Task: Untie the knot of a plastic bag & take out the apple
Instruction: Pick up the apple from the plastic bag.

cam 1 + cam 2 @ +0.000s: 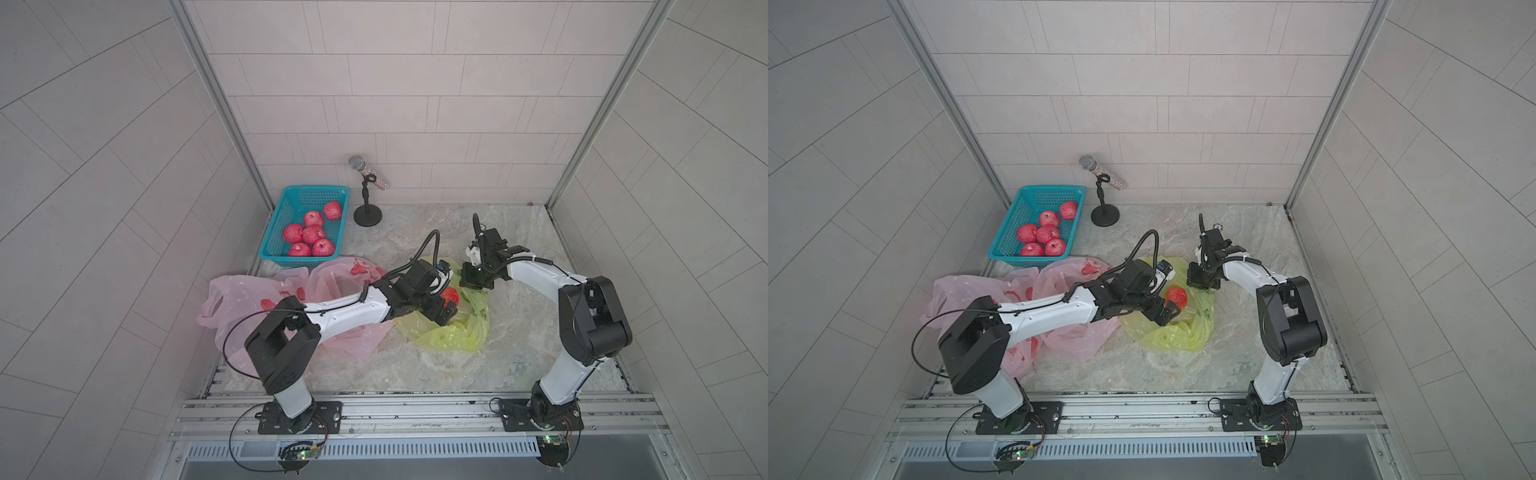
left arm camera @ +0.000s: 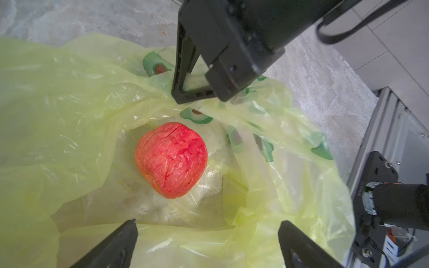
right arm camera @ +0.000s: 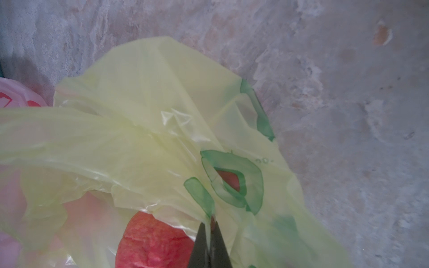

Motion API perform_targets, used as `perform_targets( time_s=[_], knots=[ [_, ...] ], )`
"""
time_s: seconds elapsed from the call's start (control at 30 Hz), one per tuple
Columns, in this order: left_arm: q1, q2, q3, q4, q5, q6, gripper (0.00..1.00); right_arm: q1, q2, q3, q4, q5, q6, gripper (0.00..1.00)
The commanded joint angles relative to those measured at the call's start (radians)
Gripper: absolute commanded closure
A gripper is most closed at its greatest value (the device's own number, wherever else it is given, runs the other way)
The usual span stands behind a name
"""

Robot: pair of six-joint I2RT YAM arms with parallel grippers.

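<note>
While the left gripper [image 2: 207, 224] hangs with its jaws spread wide and nothing between them, the red apple [image 2: 171, 160] lies straight ahead of its 2 fingertips [image 2: 116, 246], a little beyond them and untouched. The apple rests inside the yellow-green plastic bag [image 2: 69, 104], whose mouth gapes toward this gripper, so the fruit shows bare in the left wrist view. The bag's crumpled film spreads under and to both sides of the left gripper.

Just past the apple, on the side away from the left gripper, the right gripper [image 3: 210, 226] is clamped tight on a gathered fold of the bag's rim, beside a green avocado print. In the right wrist view its 2 fingers [image 3: 199, 250] are pressed together with the film drawn up between them, and the apple sits close beside them under the sheet. In both top views the 2 grippers face each other across the apple [image 1: 451, 296] [image 1: 1177, 296].

Behind the left gripper, under its forearm, lie crumpled pink plastic bags [image 1: 232, 291] with red print. Farther off, beyond those, a turquoise basket [image 1: 278, 232] holds 6 red apples. Beside it a microphone [image 1: 368, 172] stands on a black round-based stand, well apart from both grippers, on the marble-patterned tabletop [image 1: 519, 332].
</note>
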Motion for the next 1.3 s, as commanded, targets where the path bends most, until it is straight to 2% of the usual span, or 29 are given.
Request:
perform_targets(
  time_s=[0.0,0.43,0.73,0.87,1.27],
  knots=[
    [-0.004,0.040,0.021,0.053,-0.048,0.021,0.00,-0.008,-0.024,-0.018,0.016,0.014,0.012,1.00],
    [-0.008,0.236,0.120,0.155,-0.116,0.055,0.00,-0.022,-0.045,-0.045,0.023,-0.001,0.007,1.00],
    [-0.008,0.299,0.136,0.220,-0.112,0.053,0.00,-0.022,-0.041,-0.050,0.028,-0.012,0.002,1.00],
    [-0.008,0.313,0.145,0.219,-0.103,0.046,0.09,-0.024,-0.041,-0.050,0.027,-0.015,0.000,1.00],
    [-0.007,0.286,0.134,0.181,-0.102,0.056,0.23,-0.030,-0.044,-0.047,0.027,-0.018,-0.001,1.00]
  ],
)
